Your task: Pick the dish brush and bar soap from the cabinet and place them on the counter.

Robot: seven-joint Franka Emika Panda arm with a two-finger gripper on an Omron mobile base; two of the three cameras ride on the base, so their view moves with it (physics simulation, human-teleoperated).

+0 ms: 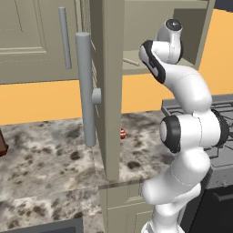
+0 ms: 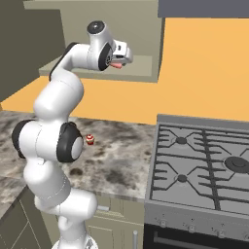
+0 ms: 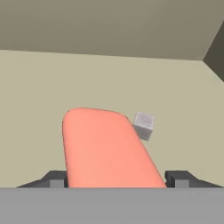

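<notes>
In the left base view, the white arm is reaching up from the lower right into the open cabinet (image 1: 150,27), its wrist bending over the shelf edge; the beige handle of the dish brush (image 1: 130,61) is poking out on that shelf beside the arm, so the brush is waiting untouched, and nothing of the task is lying on the counter (image 1: 50,150) yet, where a tiny red-and-white object (image 1: 122,133) is sitting. In the right base view, the gripper (image 2: 118,62) is hovering at the shelf's front with the salmon bar soap (image 2: 115,64) showing just under it. In the hand view, the soap is lying on the taupe shelf between the two dark fingertips (image 3: 57,179), which are standing apart on either side of it; whether they are pressing it I cannot tell. A small grey cube (image 3: 143,124) is sitting just beyond the soap. Both placements are remaining, by my reading.
</notes>
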